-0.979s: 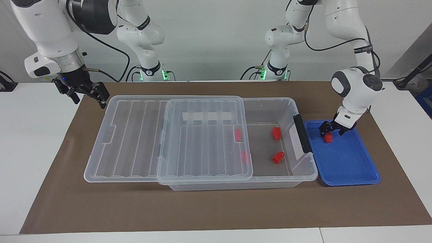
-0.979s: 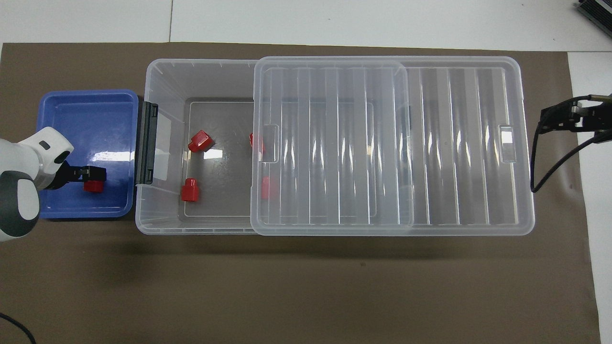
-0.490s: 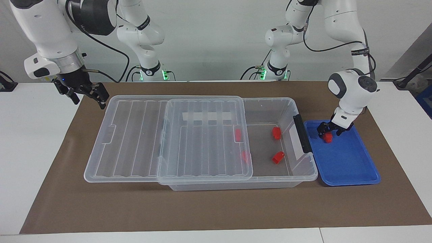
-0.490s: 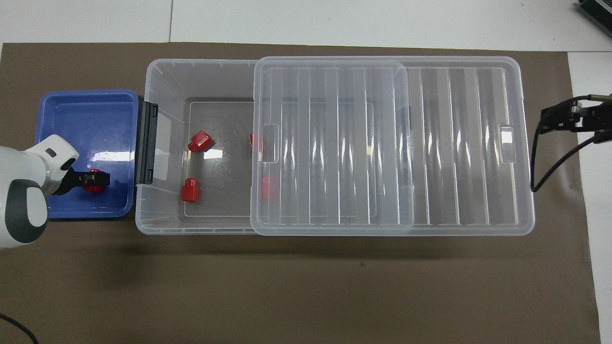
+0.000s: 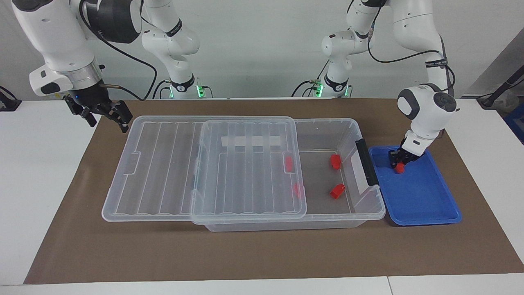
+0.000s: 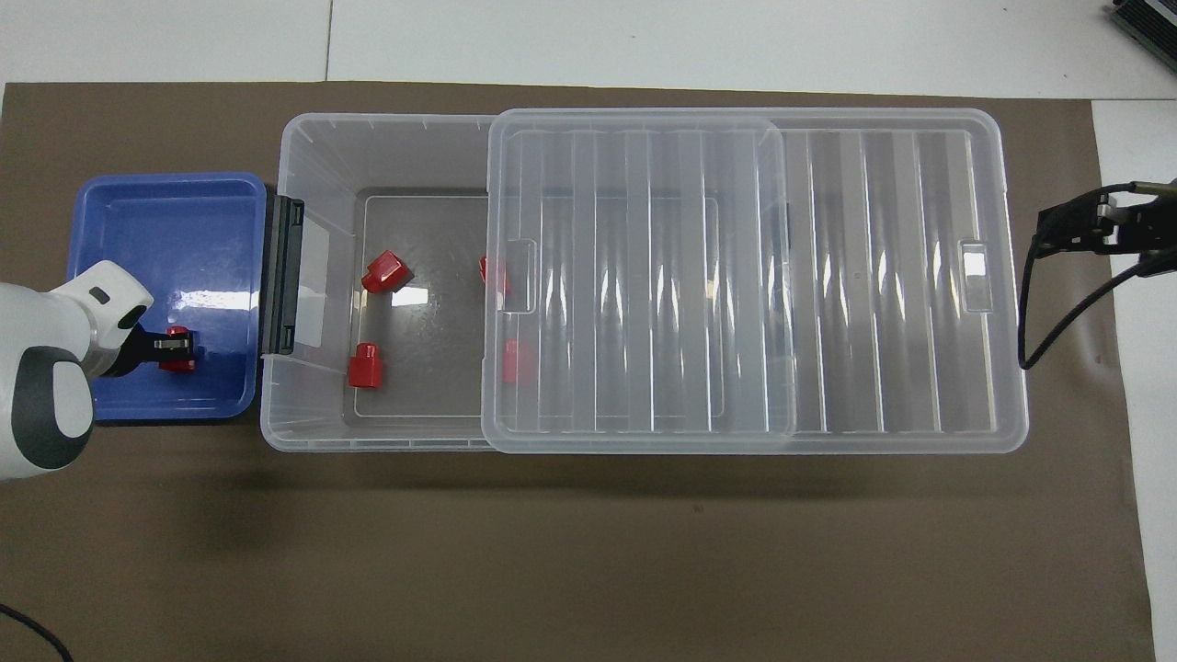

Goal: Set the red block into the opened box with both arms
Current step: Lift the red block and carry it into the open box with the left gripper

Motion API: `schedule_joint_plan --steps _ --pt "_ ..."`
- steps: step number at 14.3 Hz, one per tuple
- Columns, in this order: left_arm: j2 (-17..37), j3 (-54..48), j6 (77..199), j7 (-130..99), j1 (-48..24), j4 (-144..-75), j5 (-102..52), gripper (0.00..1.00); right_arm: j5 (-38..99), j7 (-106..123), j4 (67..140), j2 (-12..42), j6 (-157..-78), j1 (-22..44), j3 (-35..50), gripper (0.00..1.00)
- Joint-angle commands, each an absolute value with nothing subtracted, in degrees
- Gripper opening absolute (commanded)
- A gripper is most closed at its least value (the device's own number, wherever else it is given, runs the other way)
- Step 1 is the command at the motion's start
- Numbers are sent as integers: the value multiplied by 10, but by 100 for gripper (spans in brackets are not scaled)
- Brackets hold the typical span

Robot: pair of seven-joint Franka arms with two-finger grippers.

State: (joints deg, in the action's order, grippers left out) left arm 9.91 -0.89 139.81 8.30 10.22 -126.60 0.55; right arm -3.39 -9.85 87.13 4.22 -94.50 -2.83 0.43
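The red block [image 5: 399,167] [image 6: 177,353] lies in the blue tray [image 5: 421,196] [image 6: 165,221], at the end nearer the robots. My left gripper [image 5: 400,162] [image 6: 175,345] is down in the tray and shut on the block. The clear box [image 5: 327,121] [image 6: 294,147] stands beside the tray, its ribbed lid [image 5: 163,164] [image 6: 874,276] slid toward the right arm's end, so the tray end is uncovered. My right gripper [image 5: 105,117] [image 6: 1071,225] waits open in the air by the lid's outer end.
Two red pieces [image 5: 335,161] [image 5: 337,191] lie on the box's uncovered floor, and two more [image 5: 289,163] [image 5: 297,189] show through the lid's edge. The box's black handle [image 5: 367,162] faces the tray. A brown mat [image 5: 245,254] covers the table.
My left gripper has closed on the red block in the tray, after shifting slightly toward the box. The right arm has stayed put.
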Motion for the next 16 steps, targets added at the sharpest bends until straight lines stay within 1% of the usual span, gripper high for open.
schedule_joint_plan --steps 1,4,7,9,11,12,13,14,15,16 --pt "88 -12 1312 72 102 -1218 10 0 -24 -103 857 46 -930 -38 10 100" --pt "91 -15 1115 35 93 -1070 5 0 -23 -103 853 46 -921 -38 8 100" --pt "94 -18 983 -34 72 -952 -17 0 -20 -93 855 46 -917 -41 7 100" --pt "96 -18 922 -109 54 -892 -51 0 -20 -90 860 42 -917 -41 7 100" --pt "95 -18 920 -237 22 -880 -94 0 -20 -89 867 38 -917 -42 6 100" --pt "97 -18 939 -323 -9 -879 -98 0 -20 -89 868 38 -917 -43 7 100" --pt "97 -19 990 -390 -47 -881 -100 0 -20 -90 869 38 -917 -42 7 100" --pt "96 -19 1054 -427 -83 -901 -98 0 -20 -91 870 38 -917 -42 7 100" --pt "91 -18 1096 -439 -113 -935 -96 0 -20 -91 870 38 -917 -42 7 100" --pt "91 -18 1113 -441 -133 -946 -82 0 -20 -90 870 37 -916 -42 7 100"
